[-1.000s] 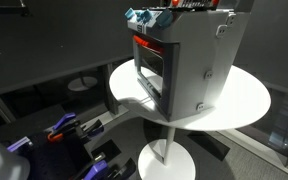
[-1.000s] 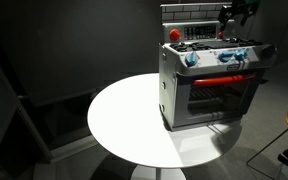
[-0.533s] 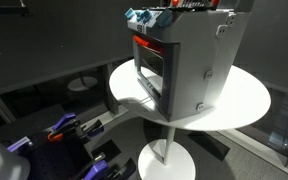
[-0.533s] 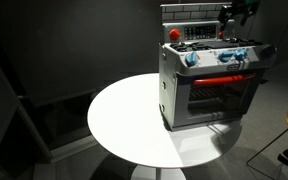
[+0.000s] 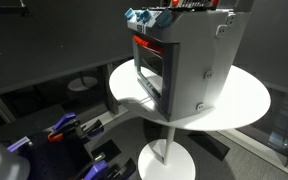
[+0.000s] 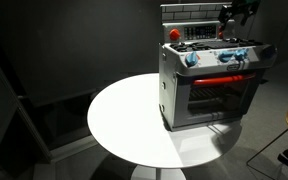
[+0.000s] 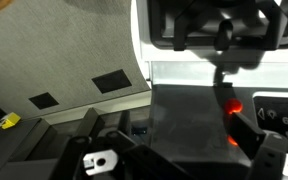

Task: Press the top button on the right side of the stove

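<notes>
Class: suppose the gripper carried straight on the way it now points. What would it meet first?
Probably the stove. The gripper hangs above its back edge, pointing down, and the wrist view shows what looks like the stove's top straight ahead. The exact spot is unclear.
</notes>
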Robot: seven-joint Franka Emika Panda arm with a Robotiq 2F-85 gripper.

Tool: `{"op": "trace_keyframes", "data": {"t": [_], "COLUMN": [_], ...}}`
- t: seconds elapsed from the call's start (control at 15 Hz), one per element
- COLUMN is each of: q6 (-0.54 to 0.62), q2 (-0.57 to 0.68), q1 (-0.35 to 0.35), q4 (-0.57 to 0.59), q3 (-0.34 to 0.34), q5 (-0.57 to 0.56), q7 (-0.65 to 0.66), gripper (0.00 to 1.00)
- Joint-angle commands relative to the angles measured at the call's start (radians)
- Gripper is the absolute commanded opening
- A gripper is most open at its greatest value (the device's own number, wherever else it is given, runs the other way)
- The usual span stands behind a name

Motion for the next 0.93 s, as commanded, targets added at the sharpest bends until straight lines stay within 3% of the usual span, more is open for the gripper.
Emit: {"op": "trace_keyframes", "data": {"t": [0.0, 0.87], "q6": [-0.041, -0.190], "q2": [-0.041, -0.231], "q1": [0.014, 0.013], "q4": [-0.011, -0.156], "q3": [-0.002, 0.034], "q5": [0.010, 0.073], "q7": [-0.015, -0.035], "gripper": [1.00, 1.00]}}
